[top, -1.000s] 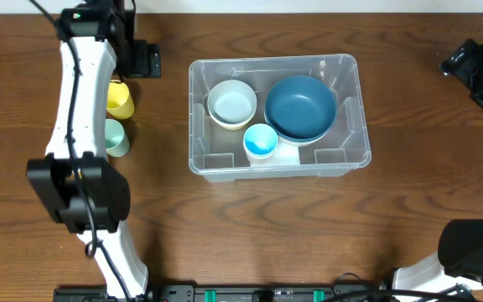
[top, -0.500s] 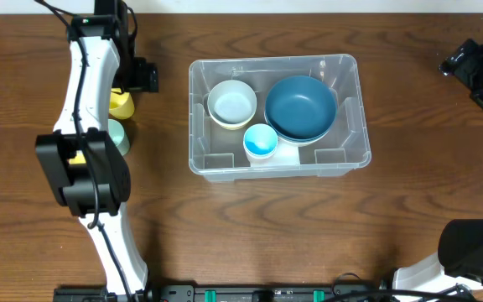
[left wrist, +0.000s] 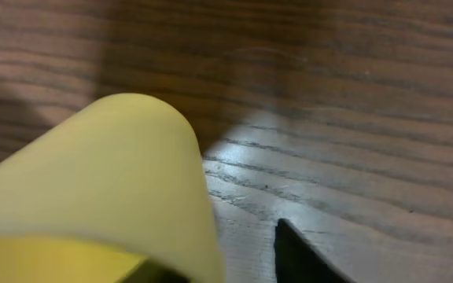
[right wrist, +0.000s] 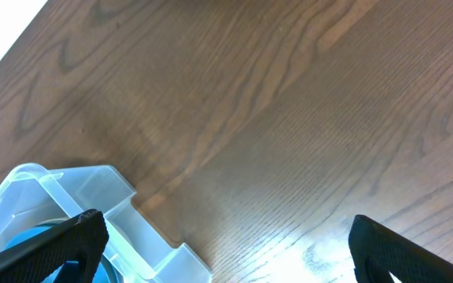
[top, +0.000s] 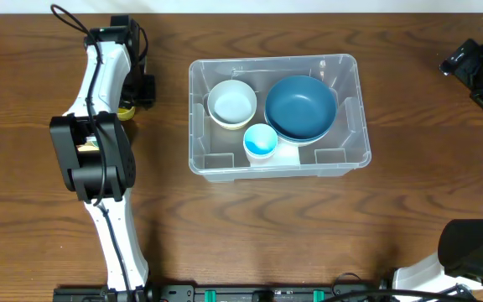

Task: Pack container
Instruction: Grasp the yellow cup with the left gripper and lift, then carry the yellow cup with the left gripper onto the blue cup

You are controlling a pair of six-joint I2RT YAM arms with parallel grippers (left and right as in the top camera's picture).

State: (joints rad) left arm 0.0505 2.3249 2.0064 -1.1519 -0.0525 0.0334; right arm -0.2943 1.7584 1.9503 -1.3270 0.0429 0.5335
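Observation:
The clear container (top: 195,159) stands mid-table and holds a white bowl (top: 231,103), a dark blue bowl (top: 300,107) and a small light blue cup (top: 261,141). A yellow cup (top: 125,110) stands left of it, mostly hidden under my left gripper (top: 129,102). In the left wrist view the yellow cup (left wrist: 108,173) fills the left side. My left gripper (left wrist: 220,271) has its jaws half closed astride the cup's wall, with a strip of table still showing between the right finger (left wrist: 293,255) and the cup. My right gripper (top: 474,69) hovers wide open at the far right.
The right wrist view shows a corner of the container (right wrist: 93,189) at lower left and bare wooden table (right wrist: 289,118) under my open right gripper (right wrist: 226,251). The left arm (top: 95,159) lies along the table's left side.
The left arm swung right and down onto the yellow cup, covering it and the green cup beside it. Its jaws narrowed from wide open. The right arm stayed still.

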